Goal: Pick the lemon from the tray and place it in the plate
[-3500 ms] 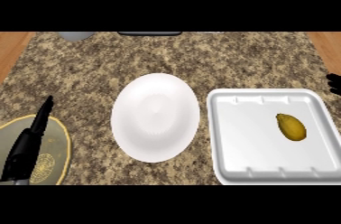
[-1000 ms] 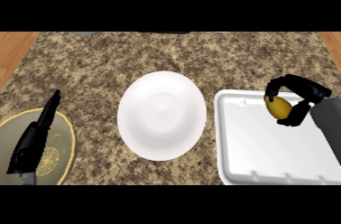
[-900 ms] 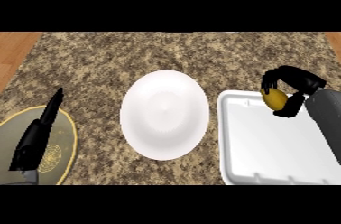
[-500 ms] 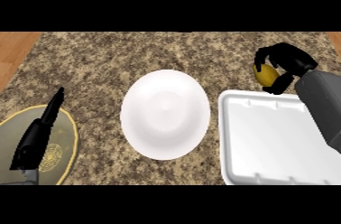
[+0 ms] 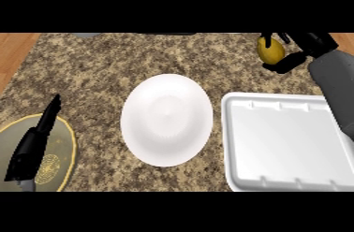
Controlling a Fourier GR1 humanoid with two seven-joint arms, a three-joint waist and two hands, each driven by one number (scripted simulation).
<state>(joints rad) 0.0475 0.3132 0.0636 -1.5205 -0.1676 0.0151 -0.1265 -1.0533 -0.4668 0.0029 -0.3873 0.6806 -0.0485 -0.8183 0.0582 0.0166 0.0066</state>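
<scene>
Transport step in hand: lemon (image 5: 271, 49) already out of the tray (image 5: 283, 147), held clear of the surface up beyond the tray's far edge, well apart from the plate (image 5: 166, 126) and off to its far right. Right hand (image 5: 298, 48) wrapped about the lemon, black fingers (image 5: 288, 63) curled round its right side and underside, yellow skin showing on the side turned toward the plate. Grey forearm running down from the hand across the tray's right rim. Tray itself white, ribbed along its near and far walls, sitting just right of the plate with a narrow strip of speckled surface between them.

Plate white, round, nothing on it, lying at the middle of the surface. Left of the plate, near the lower corner, a dark round mat with a gold edge (image 5: 61, 151); over it the left hand (image 5: 36, 144), fingers straight and pointing away, holding nothing, resting.

Next move, as a judgement: carry the lemon leftward and nearer, from beyond the tray's far edge to a spot above the plate's centre, then lower until close over the white dish before opening the fingers. Worth aiming for the shallow middle rather than the rim, since a rounded fruit could roll off a gently sloped edge.
</scene>
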